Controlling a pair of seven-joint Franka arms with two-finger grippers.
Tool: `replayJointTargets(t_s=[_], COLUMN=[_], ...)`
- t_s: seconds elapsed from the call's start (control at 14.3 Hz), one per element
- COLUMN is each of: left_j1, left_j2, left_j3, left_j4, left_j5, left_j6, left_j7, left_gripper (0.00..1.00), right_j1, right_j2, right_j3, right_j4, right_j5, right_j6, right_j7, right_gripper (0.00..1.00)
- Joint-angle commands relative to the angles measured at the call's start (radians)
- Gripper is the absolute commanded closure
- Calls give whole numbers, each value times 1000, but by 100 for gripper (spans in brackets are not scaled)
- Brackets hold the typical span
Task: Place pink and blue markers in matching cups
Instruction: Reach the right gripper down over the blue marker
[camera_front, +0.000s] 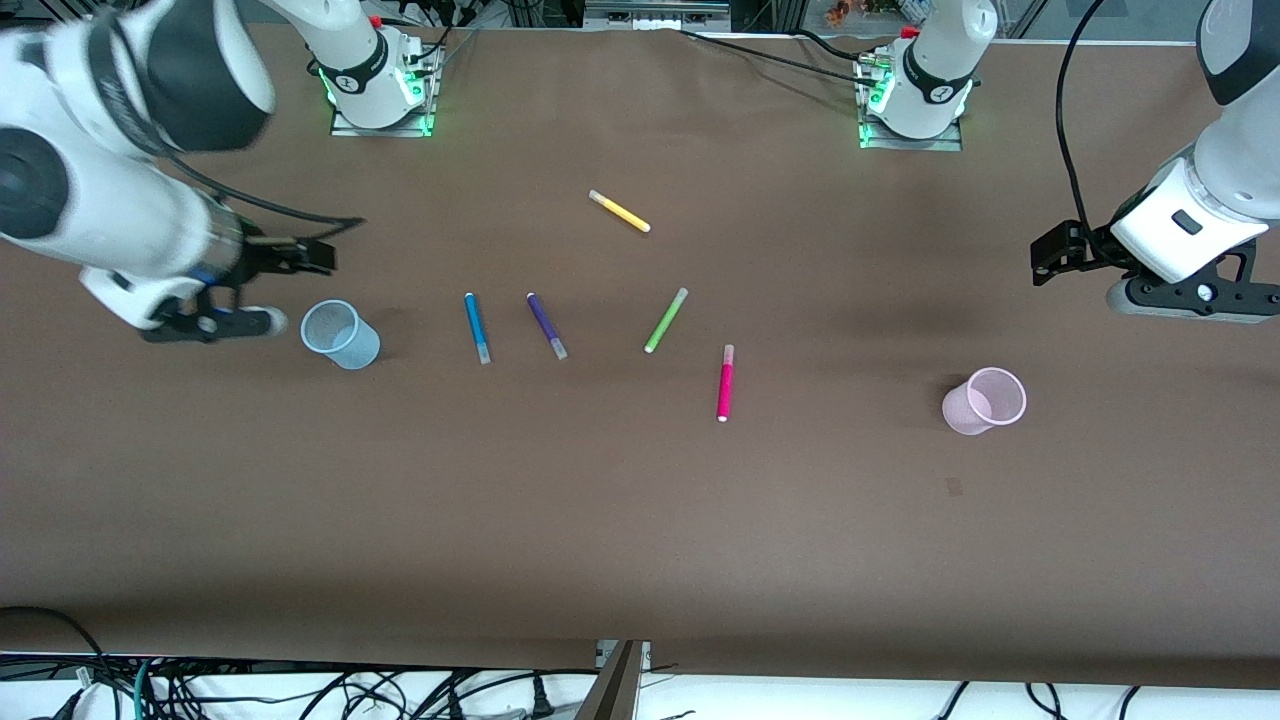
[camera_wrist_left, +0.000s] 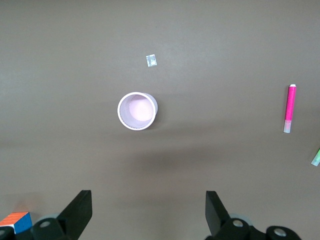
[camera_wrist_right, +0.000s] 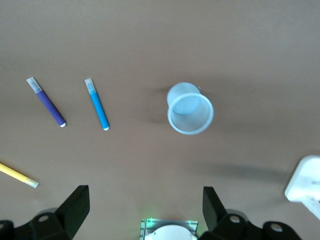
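In the front view the right arm's upper links (camera_front: 120, 90) are blurred and cut by the picture's edge. The left gripper (camera_front: 1190, 295) runs partly off the frame there. In the left wrist view the lime green pen (camera_wrist_left: 316, 157) is cropped to one end, and a colourful cube (camera_wrist_left: 15, 221) sits half out of frame. In the right wrist view the yellow pen (camera_wrist_right: 17, 175) is cut short.

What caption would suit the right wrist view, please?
Open right gripper above blue cup, blue marker and purple marker lying beside it.
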Motion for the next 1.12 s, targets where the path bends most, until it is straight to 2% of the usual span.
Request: replayJointTargets(t_s=[0.0,0.63,1.05], left_j1=[8,8,7], left_j2=[-2,-2,-4], left_j3=[-3,-4,-4], left_j4=[0,2,2], left_j5=[-20,-20,-20], left_j6=[2,2,2], left_j7=[-2,-2,-2], left_gripper=[0,0,0], right_j1=[41,147,222], right_j2=[72,299,329], right_j3=[-3,-3,-3], right_j4=[16,3,-132], right_j5=[6,10,12], right_j6=[53,299,524], right_j7=[8,20,102], right_gripper=[0,0,0])
